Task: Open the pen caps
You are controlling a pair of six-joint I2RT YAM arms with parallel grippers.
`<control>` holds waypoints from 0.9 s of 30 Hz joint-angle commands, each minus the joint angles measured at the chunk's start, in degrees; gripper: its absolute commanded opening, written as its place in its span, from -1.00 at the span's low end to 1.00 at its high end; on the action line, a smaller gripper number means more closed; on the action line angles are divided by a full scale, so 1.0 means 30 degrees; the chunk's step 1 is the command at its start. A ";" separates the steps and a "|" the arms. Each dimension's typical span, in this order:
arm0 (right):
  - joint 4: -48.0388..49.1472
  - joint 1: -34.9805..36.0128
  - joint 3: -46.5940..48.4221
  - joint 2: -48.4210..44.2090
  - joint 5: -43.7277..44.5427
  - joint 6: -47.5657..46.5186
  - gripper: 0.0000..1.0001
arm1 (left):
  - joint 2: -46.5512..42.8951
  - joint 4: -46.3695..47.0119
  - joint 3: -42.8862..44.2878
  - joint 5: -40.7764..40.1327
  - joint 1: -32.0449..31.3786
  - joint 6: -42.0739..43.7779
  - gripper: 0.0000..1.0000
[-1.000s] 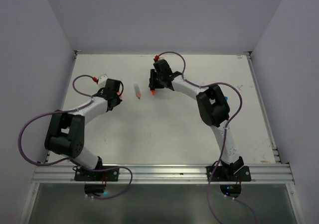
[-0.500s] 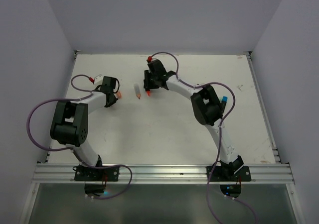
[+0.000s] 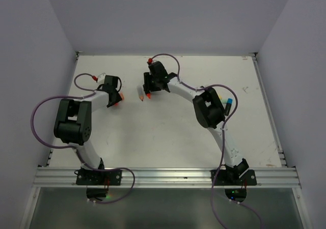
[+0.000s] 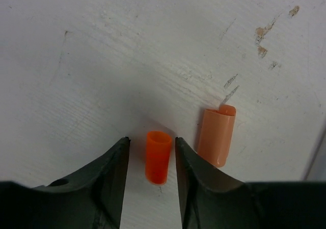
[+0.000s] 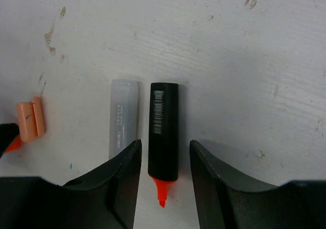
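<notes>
Table (image 3: pixel 168 132): I am looking down on a scuffed white top, with both arms reaching away from me onto its far half.
Blue piece (image 3: pixel 229 102): It is lying by the right arm's elbow. I am finding it too small to name.
Left gripper (image 4: pixel 151 139): I am seeing its fingers (image 4: pixel 109 188) standing narrowly apart and straddling the orange cap without pinching it. A sliver of table is showing on either side.
Orange cap (image 4: pixel 157 156): It is lying on its side on the table between those fingers, with its open end pointing away from the wrist camera.
Peach cap (image 4: pixel 217 136): It is lying just outside one finger, on the side toward the right arm. It is near the orange cap but apart from it.
Right gripper (image 5: pixel 165 142): I am seeing its jaws standing a little apart around the black highlighter, with a gap showing on each side, so it is gripping nothing.
Black highlighter (image 5: pixel 164 132): It is lying flat between those fingers, uncapped, with its orange tip pointing back toward the wrist.
Grey pen (image 5: pixel 124 118): It is lying parallel, just beside the highlighter on the left arm's side. Its near end is sitting behind a finger.
</notes>
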 commanded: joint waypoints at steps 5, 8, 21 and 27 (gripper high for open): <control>-0.0164 0.0071 0.1136 -0.0264 -0.0352 -0.0075 0.01 | -0.0943 0.0519 0.0273 -0.0252 0.0480 0.0220 0.09; -0.0044 0.0071 0.0375 -0.1434 0.0379 -0.0308 0.12 | -0.1645 0.0606 0.0156 -0.0253 0.0510 0.0337 0.15; -0.2415 -0.4351 -0.5924 -0.8878 0.4771 -0.2914 0.33 | -0.6125 0.1015 -0.1336 0.2643 0.0451 0.0221 0.35; -0.3031 -0.5991 -0.8622 -1.0259 0.5744 -0.3854 0.31 | -0.7972 0.3792 -0.3970 0.4901 -0.1011 -0.0393 0.37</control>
